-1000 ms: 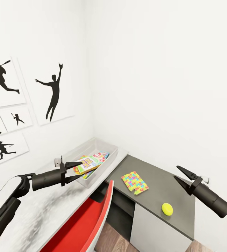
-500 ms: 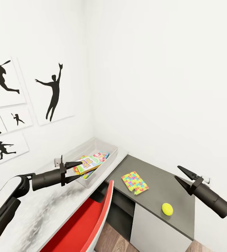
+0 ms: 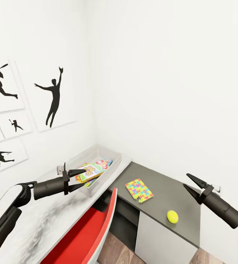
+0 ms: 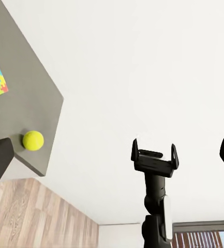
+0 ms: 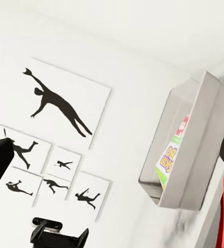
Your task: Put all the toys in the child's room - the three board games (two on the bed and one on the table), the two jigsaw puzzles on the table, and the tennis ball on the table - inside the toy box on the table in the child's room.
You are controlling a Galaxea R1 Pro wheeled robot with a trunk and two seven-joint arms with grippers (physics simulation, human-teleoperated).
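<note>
Now I'm eyeing the jigsaw puzzle (image 3: 139,190): thin, light, lying flat; I'm not touching it, both grippers (image 3: 80,178) (image 3: 191,185) gaping empty.

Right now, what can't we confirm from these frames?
- Toy box contents: head view, left gripper covers the near end; the count of board games is unclear.
- Second jigsaw puzzle: one jigsaw puzzle on the dark cabinet; whether another lies beneath is hidden.
- Box lettering: right wrist view, upside down and partly cut off.
- Right gripper: open.

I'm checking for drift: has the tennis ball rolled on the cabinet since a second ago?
No. The tennis ball keeps its spot beside the jigsaw puzzle; both shifted together, so the camera moved.
</note>
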